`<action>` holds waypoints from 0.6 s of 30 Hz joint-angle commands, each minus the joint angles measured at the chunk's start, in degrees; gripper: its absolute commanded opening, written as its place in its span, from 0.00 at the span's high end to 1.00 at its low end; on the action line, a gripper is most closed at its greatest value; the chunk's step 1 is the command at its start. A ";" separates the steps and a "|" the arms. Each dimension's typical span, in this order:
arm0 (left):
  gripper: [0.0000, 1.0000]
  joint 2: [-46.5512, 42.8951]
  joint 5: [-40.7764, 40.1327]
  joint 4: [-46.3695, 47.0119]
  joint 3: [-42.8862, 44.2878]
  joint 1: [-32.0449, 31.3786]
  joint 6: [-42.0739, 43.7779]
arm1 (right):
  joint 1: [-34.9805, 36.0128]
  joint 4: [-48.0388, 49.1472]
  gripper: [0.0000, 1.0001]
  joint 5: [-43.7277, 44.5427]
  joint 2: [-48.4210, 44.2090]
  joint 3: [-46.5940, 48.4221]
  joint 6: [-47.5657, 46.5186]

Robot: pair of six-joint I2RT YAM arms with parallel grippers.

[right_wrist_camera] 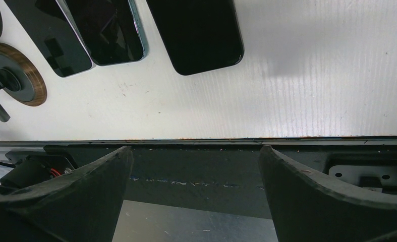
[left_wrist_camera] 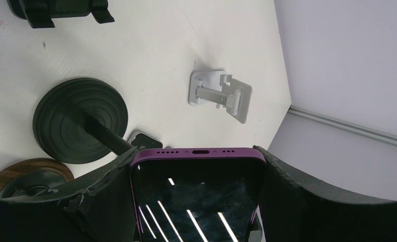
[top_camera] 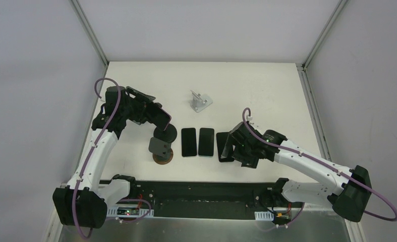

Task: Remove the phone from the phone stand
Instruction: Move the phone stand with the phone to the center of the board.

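Left gripper [left_wrist_camera: 196,162] clamps the purple phone [left_wrist_camera: 199,201] between its fingers.

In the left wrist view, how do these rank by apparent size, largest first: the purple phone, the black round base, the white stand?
1. purple phone, though it is nearest the camera, so its true rank is unsure
2. black round base
3. white stand

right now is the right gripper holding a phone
No, the right gripper stands open with nothing between its fingers, and the nearest phone lies flat on the table beyond them.
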 commanded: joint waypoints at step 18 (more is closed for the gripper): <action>0.75 -9.60 -13.35 -5.99 -5.77 -3.07 -13.05 | 0.27 -0.48 0.02 0.66 0.39 0.44 0.41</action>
